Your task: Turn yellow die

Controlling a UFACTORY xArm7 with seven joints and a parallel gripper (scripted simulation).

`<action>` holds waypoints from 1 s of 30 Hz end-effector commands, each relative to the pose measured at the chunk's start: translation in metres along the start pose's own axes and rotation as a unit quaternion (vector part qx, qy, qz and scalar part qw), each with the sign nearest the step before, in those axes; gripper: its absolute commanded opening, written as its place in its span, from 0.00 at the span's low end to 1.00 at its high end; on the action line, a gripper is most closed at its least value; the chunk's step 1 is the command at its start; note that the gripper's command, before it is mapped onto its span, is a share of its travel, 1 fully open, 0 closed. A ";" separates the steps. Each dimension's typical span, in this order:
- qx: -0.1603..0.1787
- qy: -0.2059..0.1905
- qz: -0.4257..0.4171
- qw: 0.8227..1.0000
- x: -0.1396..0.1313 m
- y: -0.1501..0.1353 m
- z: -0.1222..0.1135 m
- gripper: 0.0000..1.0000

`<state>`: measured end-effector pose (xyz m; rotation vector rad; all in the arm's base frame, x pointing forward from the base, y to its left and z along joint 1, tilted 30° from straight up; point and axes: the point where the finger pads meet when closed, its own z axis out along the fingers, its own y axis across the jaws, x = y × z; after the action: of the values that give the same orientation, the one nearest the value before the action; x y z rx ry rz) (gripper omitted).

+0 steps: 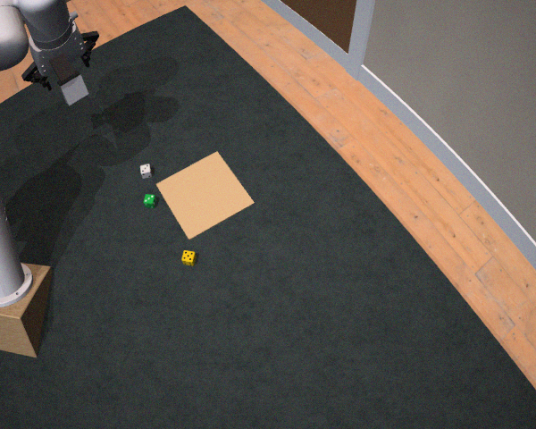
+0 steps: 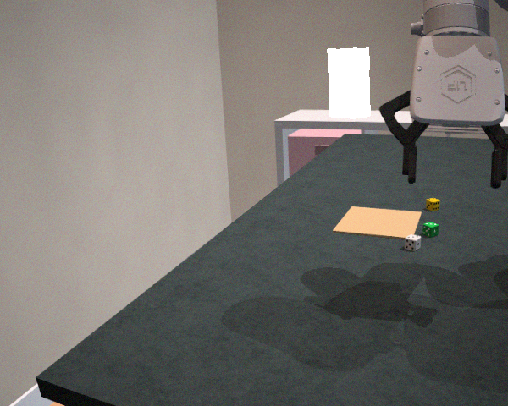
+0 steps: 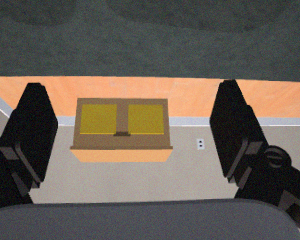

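Note:
The yellow die [image 1: 188, 257] lies flat on the dark table, off the tan mat [image 1: 205, 194], just beyond one of its corners. The green die [image 1: 149, 200] and the white die [image 1: 146, 170] lie on the table beside another edge of the mat, apart from each other. The pips are too small to read surely. All three dice show in the exterior view too: yellow [image 2: 432, 204], green [image 2: 430, 228], white [image 2: 412, 242], by the mat [image 2: 378, 221]. My gripper [image 2: 453, 181] [image 1: 60, 69] is open and empty, high above the table and far from the dice. In the wrist view the fingers frame no die.
The arm's base stands on a wooden block [image 1: 12, 318] at the table's left. The wrist view looks past the table edge to the floor and a low cabinet [image 3: 122, 130]. A white shelf [image 2: 333, 131] stands behind the table.

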<state>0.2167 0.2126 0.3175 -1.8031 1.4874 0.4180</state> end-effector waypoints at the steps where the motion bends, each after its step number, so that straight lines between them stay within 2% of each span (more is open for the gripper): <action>1: 0.001 -0.001 -0.001 1.000 -0.001 -0.001 -0.001 1.00; 19: 0.002 0.001 0.005 1.000 0.001 -0.003 -0.001 1.00; 23: 0.012 0.018 0.090 0.996 0.038 -0.027 -0.009 1.00; 26: 0.015 0.021 0.108 0.994 0.047 -0.032 -0.011 1.00; 30: 0.025 0.034 0.174 0.984 0.079 -0.047 -0.018 1.00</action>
<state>0.2520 0.1753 0.3032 -1.6450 1.7086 0.4601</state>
